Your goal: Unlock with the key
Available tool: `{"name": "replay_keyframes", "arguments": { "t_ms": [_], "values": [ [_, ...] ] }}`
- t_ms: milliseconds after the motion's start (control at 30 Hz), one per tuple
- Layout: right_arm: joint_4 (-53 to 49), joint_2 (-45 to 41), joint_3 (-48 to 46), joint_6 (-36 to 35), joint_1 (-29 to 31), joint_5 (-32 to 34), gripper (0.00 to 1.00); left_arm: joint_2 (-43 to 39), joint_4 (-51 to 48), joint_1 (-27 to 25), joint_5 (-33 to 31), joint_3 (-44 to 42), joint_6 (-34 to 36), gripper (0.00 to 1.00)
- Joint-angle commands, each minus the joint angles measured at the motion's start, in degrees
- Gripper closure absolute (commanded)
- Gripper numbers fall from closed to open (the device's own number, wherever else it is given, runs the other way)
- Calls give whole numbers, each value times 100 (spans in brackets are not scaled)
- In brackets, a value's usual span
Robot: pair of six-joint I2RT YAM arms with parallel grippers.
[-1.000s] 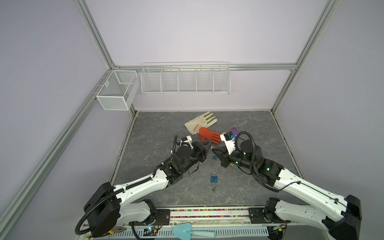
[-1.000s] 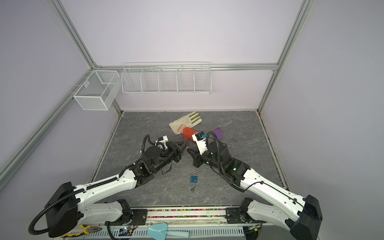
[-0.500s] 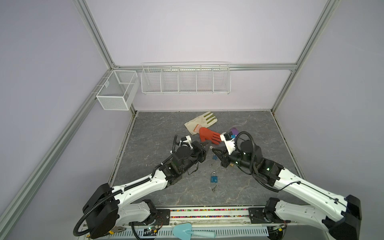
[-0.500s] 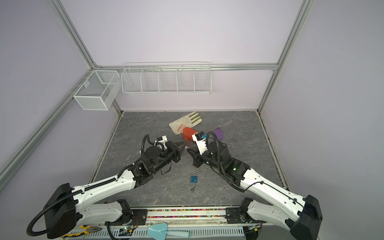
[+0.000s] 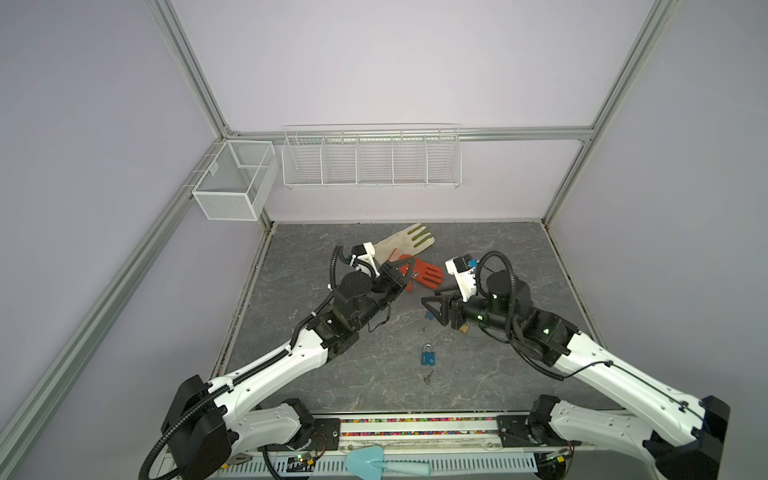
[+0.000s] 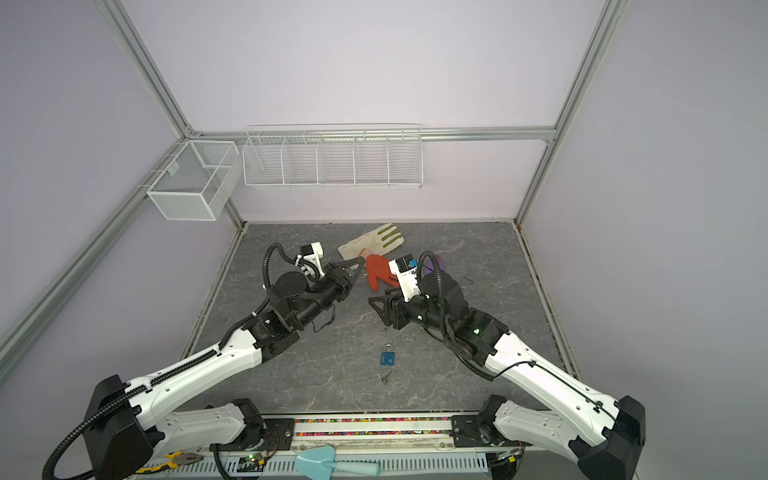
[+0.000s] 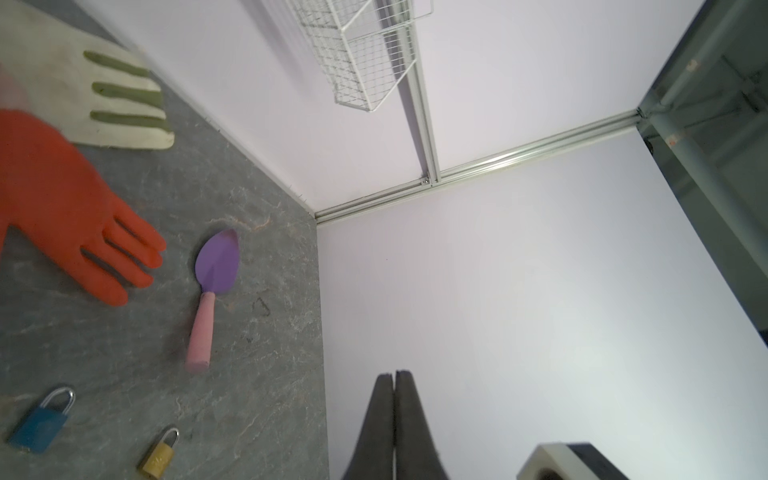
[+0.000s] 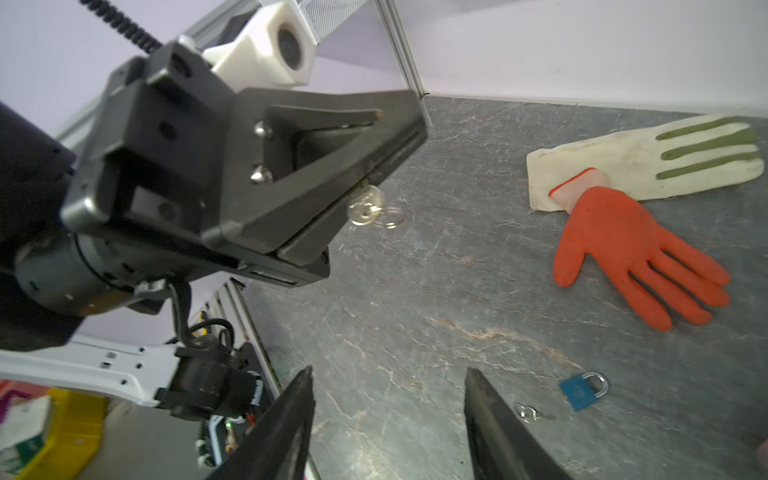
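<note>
Silver key on a split ring (image 8: 365, 206) hangs from the left gripper (image 7: 394, 380), whose jaws are clenched on it, up over the grey marbled tabletop (image 5: 528, 241) by the orange rubber glove (image 5: 424, 272). Only bow and ring show; blade hidden, can't tell which way it points. Right gripper (image 8: 388, 370) is released, jaws apart, nothing in them, at about 5 o'clock of the left one in both top views. Locks are all on the table, none held. Small blue padlock with steel shackle (image 5: 429, 355) is at 6 o'clock of the right gripper, with a loose key (image 5: 427, 377) just at its own 6. Second blue padlock (image 7: 41, 424) lies near a brass padlock (image 7: 160, 455), both close by the right gripper. Which lock fits the held key: can't tell. Step in hand, as I read it: right arm comes to the left gripper to take over the key. To do it well: bring the right jaws to the held key, close on its free part, grip firm before the left opens. Right may need a regrip if the blade is buried in the pads. Line up blade with slot before pushing, then turn slowly.
</note>
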Motion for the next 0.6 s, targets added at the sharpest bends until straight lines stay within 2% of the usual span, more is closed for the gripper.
{"name": "replay_keyframes", "arguments": {
  "t_ms": [0, 133, 200, 333, 567],
  "values": [
    [337, -44, -15, 945, -602, -1289, 39, -55, 98, 19, 335, 275, 1826, 100],
    [1273, -112, -187, 1812, -1108, -2201, 37, 4, 608, 17, 836, 332, 2615, 100],
    [1752, -145, -291, 2074, -1185, -2412, 39, 64, 819, 10, 1106, 388, 2818, 100],
    [2644, -222, -677, 2367, -1217, -2567, 42, 192, 1185, -35, 1480, 486, 2938, 100],
    [3512, -454, -1064, 2467, -1217, -2392, 46, 312, 1414, -358, 1547, 671, 3171, 100]
  ]
}}
